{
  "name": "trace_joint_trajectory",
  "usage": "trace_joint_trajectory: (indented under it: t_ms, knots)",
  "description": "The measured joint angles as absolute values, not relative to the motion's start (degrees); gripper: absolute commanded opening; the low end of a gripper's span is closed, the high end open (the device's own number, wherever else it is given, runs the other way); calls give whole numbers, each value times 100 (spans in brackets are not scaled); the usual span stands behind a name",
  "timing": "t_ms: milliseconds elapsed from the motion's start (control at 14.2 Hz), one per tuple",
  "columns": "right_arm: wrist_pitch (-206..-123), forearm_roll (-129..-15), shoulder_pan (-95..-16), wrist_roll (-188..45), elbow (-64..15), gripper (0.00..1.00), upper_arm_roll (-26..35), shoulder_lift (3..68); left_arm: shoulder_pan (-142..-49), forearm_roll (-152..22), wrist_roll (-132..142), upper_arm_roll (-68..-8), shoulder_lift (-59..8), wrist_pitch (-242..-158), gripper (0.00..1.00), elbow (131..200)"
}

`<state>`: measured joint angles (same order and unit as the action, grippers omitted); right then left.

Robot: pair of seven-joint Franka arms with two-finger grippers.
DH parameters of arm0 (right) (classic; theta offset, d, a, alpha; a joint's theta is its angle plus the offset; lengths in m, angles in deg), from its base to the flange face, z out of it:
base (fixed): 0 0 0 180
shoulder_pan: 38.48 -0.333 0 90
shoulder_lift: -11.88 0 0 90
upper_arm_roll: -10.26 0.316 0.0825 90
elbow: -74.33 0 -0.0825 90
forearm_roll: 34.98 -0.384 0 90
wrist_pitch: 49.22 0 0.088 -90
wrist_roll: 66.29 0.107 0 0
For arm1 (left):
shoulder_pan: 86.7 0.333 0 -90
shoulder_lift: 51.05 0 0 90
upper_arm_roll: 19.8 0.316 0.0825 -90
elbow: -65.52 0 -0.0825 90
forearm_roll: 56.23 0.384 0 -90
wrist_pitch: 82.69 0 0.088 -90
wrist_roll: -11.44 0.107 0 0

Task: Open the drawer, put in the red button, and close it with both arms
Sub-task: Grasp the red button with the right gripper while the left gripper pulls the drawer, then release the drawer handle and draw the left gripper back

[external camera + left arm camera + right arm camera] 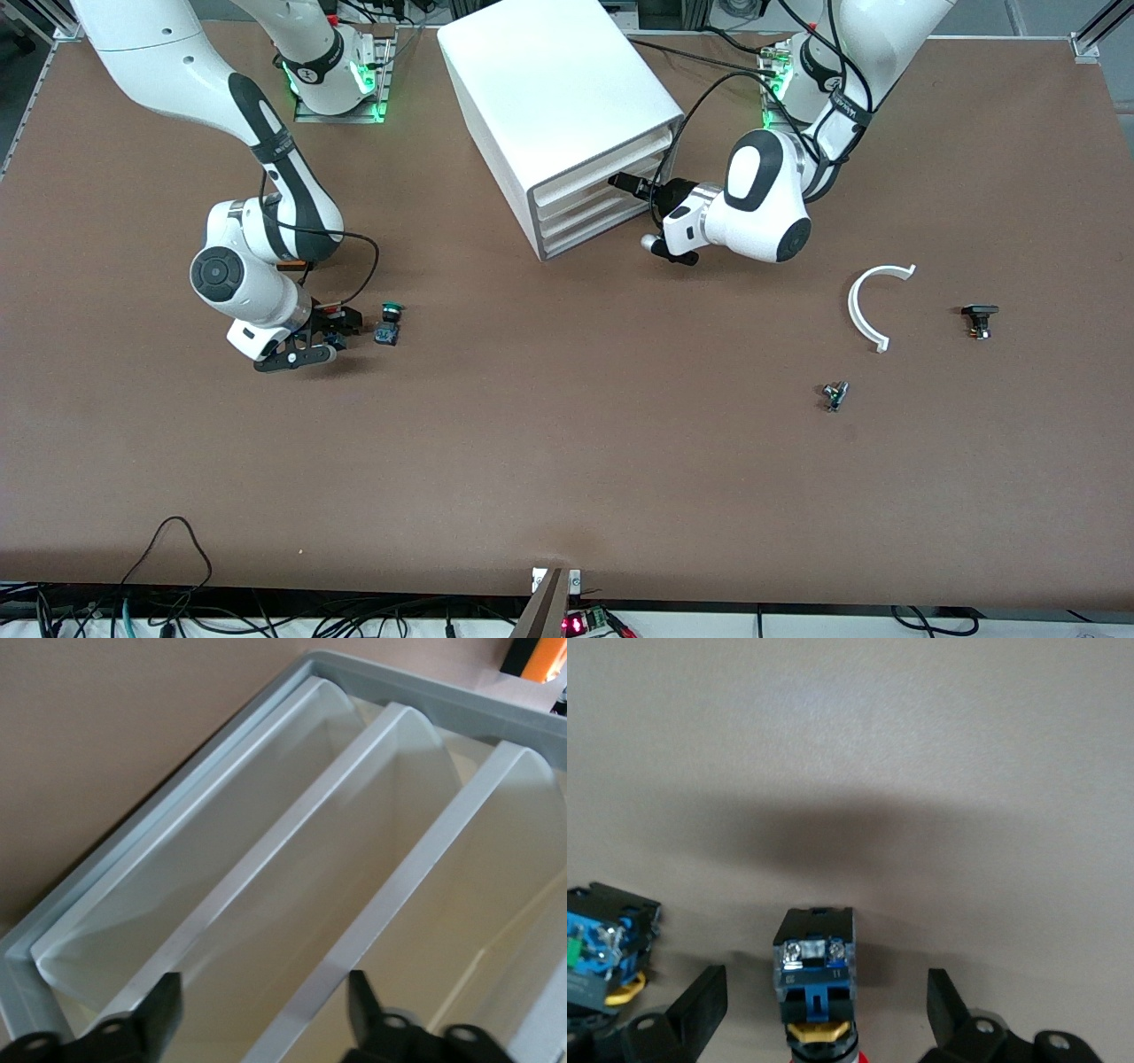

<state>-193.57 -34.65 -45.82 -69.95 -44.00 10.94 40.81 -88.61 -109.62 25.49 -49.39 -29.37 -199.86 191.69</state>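
Observation:
The red button (816,967) lies on the table between the open fingers of my right gripper (826,992), its black-and-blue body pointing away from the palm; neither finger touches it. In the front view this gripper (341,334) is low over the button (335,339) toward the right arm's end. The white cabinet (549,80) holds stacked drawers (592,197), all in or nearly in. My left gripper (623,182) is open at the drawer fronts; in the left wrist view a drawer's front edge (381,904) runs between the gripper's (263,994) fingers.
A green-capped button (389,322) lies right beside the red one, also in the right wrist view (604,958). A white curved piece (866,306), a black part (979,317) and a small part (834,394) lie toward the left arm's end. An orange object (542,657) shows past the cabinet.

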Motion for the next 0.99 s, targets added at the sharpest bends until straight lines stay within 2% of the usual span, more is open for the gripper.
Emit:
trace_joint_trajectory:
  t_ms: [141, 212, 353, 636, 707, 989]
  knots:
    - [-19384, -3465, -4582, -7089, -4439, 97, 1094, 4081, -8859, -11079, 2579, -4956, -2962, -19986, 0, 19161]
    - [-19386, -3465, -4582, -7110, -4447, 79, 1094, 4081, -8852, -11100, 2579, -4958, -2983, -19986, 0, 19150]
    - [-19389, -3465, -4582, -7123, -4456, 51, 1094, 4081, -8811, -11102, 2575, -4889, -3044, -20088, 0, 19143]
    - [-19398, -3465, -4582, -7130, -4457, 33, 1094, 4080, -8545, -11058, 2837, -4230, -3167, -20436, 0, 18948]
    - [-19402, -3465, -4582, -7130, -4456, 32, 1094, 4080, -8482, -10997, 2923, -4087, -3167, -20441, 99, 18873]
    - [-19446, -3465, -4589, -7137, -4386, 29, 1121, 4074, -8435, -10893, 2854, -3976, -3167, -20944, 100, 18759]
